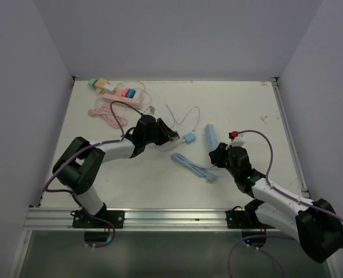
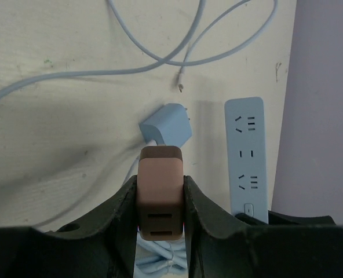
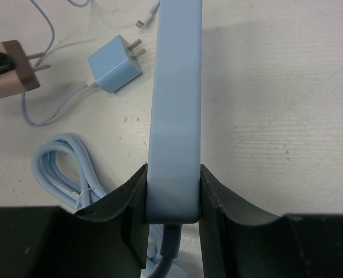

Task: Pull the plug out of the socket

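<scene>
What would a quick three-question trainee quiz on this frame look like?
1. True or false: the brown plug in the left gripper is seated in the blue power strip.
2. The right gripper has its fingers closed on: A) the power strip; B) a coiled cable; C) nothing.
3. Which thing lies loose on the table between the plug and the strip?

Key
1. False: its prongs are bare and apart from the strip.
2. A.
3. The blue charger.
</scene>
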You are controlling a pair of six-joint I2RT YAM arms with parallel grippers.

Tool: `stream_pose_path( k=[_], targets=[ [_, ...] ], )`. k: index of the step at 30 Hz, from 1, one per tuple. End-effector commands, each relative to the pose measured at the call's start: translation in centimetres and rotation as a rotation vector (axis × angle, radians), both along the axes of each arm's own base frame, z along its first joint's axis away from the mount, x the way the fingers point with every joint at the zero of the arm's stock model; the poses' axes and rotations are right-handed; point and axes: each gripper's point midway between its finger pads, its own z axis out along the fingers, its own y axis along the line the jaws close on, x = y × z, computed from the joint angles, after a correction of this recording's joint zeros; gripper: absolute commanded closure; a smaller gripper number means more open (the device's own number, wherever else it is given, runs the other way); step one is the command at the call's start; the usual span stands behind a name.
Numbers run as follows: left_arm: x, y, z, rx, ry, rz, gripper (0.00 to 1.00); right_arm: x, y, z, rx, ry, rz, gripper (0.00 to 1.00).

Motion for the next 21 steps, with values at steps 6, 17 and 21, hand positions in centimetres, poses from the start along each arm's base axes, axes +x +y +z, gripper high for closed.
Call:
stream_pose_path(
  k=[6,17,21],
  targets=[
    [6.0,-2.9,0.0,0.021,-0.133,-0.137,1.0,1.1,0.1,2.7,0.038,-0.113,-0.02,1.0],
    [7.3,-3.0,-3.9,0.045,-0.091,-0.169,0.6,1.0,-1.9,2.4,0.01,-0.109,-0.117,1.0],
    [6.6,-2.6,-3.7,0.047,-0.079,-0.168,0.37,1.0,-2.8,2.4,-0.011,-0.095,-0.166,1.0]
  ],
)
